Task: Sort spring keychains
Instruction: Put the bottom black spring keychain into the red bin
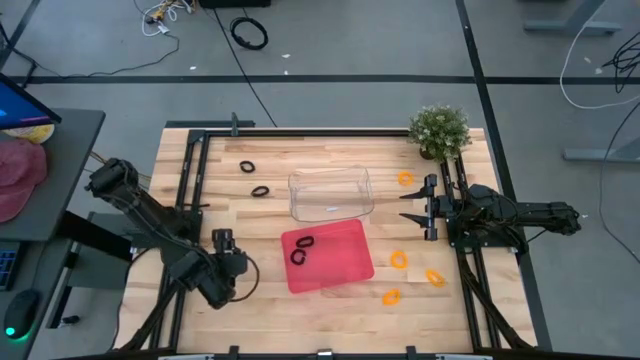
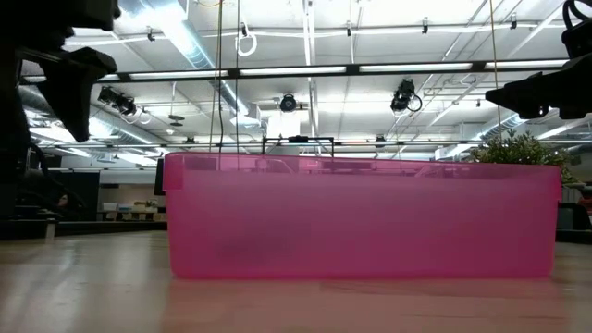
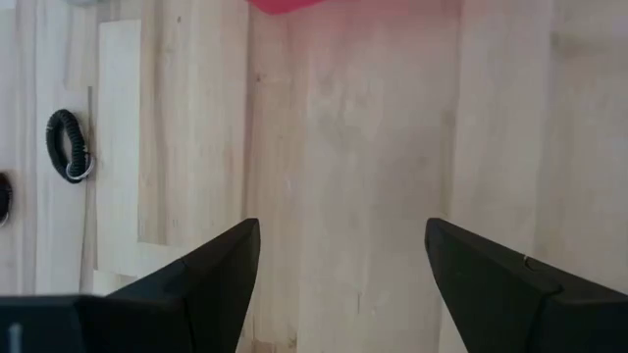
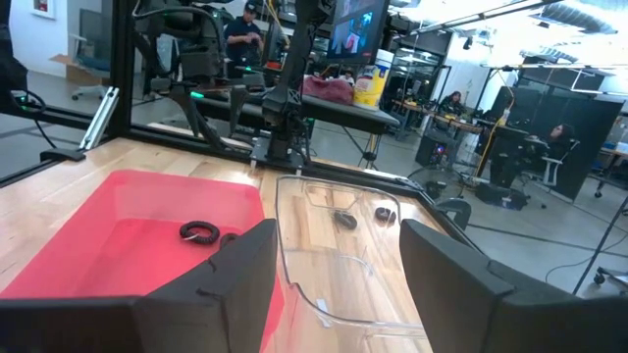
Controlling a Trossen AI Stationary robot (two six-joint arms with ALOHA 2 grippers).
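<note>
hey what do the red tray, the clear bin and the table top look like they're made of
The red tray looks like translucent plastic with a matte finish: light glows through its wall in the low view. The clear bin looks like glossy transparent plastic, since the table shows through it. The table top looks like pale wood planks with visible grain and seams.

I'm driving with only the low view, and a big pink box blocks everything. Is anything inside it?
Observer: Yes. Two black spring keychains lie in the red tray.
Operator: Where are the orange ones?
Observer: All four orange spring keychains lie on the wooden table, on the right arm's side, none in a tray.
Operator: Are the grippers holding anything?
Observer: No. The left gripper and the right gripper are both open and empty.
</note>
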